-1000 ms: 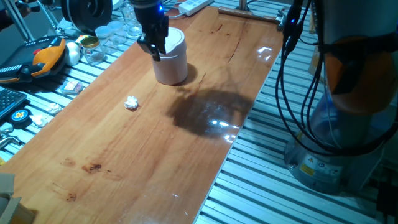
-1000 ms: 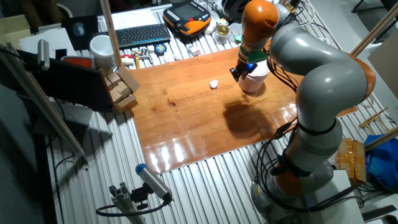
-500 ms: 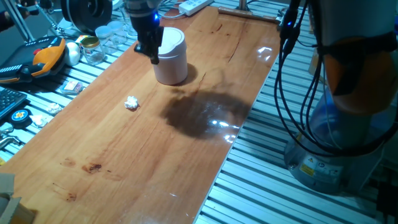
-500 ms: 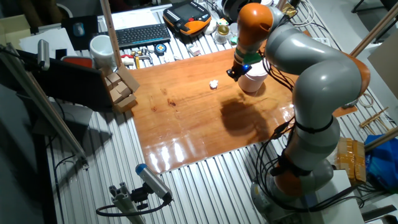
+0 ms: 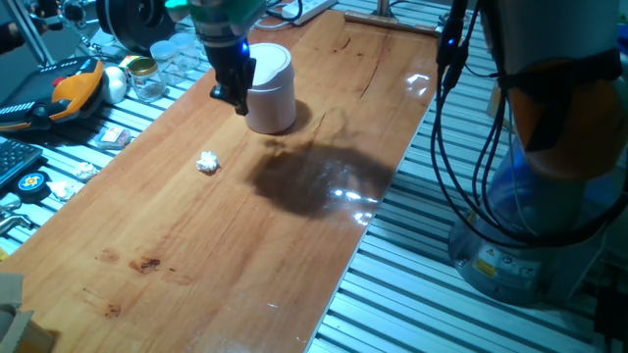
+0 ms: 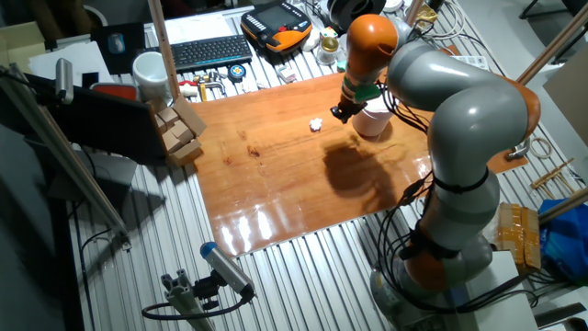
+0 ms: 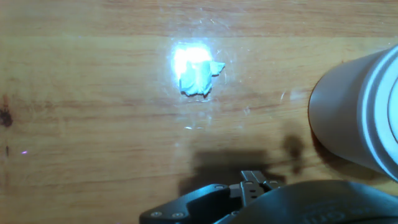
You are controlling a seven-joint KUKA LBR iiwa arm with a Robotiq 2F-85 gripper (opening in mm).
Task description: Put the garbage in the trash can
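The garbage [image 5: 206, 162] is a small crumpled white wad lying alone on the wooden table, left of and nearer than the trash can. The trash can [image 5: 272, 93] is a small white cylinder with a domed lid. My gripper [image 5: 232, 98] hangs just left of the can, above the table and apart from the wad. From the other side, the gripper [image 6: 338, 115] sits between the garbage [image 6: 315, 124] and the can [image 6: 375, 119]. The hand view looks down on the wad [image 7: 196, 74], with the can [image 7: 354, 118] at the right edge. Its fingertips show at the bottom edge there.
Clear glass jars [image 5: 157, 69] and an orange-and-black device [image 5: 74, 83] lie off the table's far left edge. A keyboard [image 6: 207, 51], a white mug [image 6: 152, 72] and wooden blocks [image 6: 179, 129] sit beyond the board. Black cables [image 5: 461, 118] hang at the right.
The gripper has come down lower at the left side of the trash can. Wad and can have stayed put.
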